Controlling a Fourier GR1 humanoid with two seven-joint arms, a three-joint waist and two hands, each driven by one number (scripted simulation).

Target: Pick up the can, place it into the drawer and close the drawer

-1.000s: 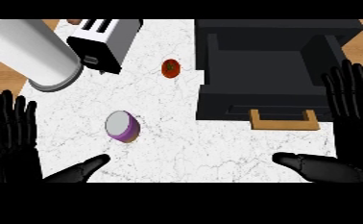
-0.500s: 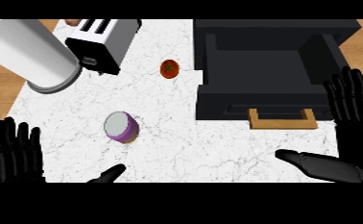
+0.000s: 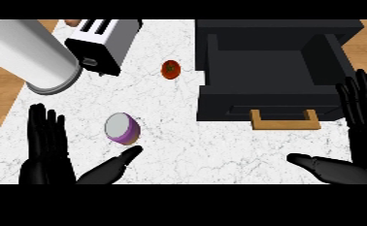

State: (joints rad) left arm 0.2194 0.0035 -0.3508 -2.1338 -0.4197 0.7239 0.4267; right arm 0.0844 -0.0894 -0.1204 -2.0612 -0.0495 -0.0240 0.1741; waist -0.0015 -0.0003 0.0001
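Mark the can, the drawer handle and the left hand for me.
can [image 3: 123, 128], head view, where its grey end meets its purple side
drawer handle [image 3: 284, 125], head view, middle of the wooden bar
left hand [image 3: 46, 159], head view, palm

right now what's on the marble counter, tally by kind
purple can with grey top: 1
small red round fruit: 1
white slotted toaster: 1
large white cylinder: 1
black open drawer with tan handle: 1
total: 5
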